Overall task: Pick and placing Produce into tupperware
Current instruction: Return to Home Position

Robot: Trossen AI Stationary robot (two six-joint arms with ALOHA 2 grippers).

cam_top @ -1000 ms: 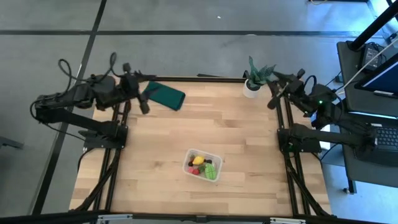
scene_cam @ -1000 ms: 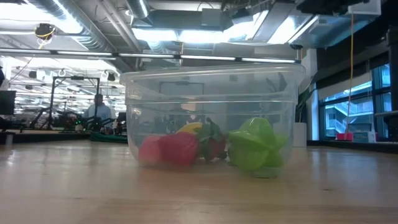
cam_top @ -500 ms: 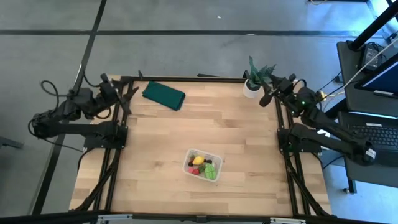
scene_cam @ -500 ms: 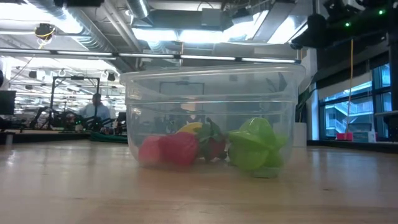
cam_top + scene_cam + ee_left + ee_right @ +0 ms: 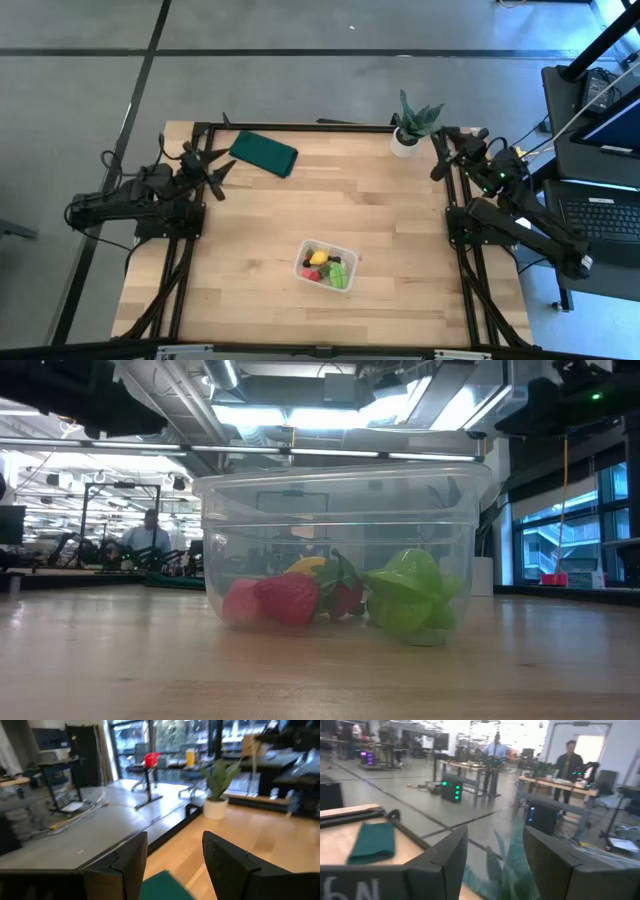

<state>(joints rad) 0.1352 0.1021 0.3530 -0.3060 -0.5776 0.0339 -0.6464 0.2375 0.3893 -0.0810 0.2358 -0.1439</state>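
Note:
The clear tupperware (image 5: 326, 265) stands on its base on the wooden table, near the front middle. In the low view the tupperware (image 5: 340, 540) holds the produce: red strawberry pieces (image 5: 285, 600), a light green piece (image 5: 410, 595), a yellow piece (image 5: 305, 566) and a dark piece behind them. My left gripper (image 5: 213, 172) is open and empty at the table's far left corner, far from the tub; the left wrist view shows my left gripper (image 5: 175, 840) with its fingers apart. My right gripper (image 5: 438, 155) is open and empty at the far right edge; it also shows in the right wrist view (image 5: 495, 835).
A dark green folded cloth (image 5: 263, 153) lies at the far left of the table, beside my left gripper. A spiky plant in a white pot (image 5: 410, 130) stands at the far right corner, beside my right gripper. People stand in the room beyond the table.
My left gripper has drawn back from the green cloth toward the table's left edge, and its arm has folded down lower. My right arm has also settled lower at the right edge. The tub and the produce have stayed where they were.

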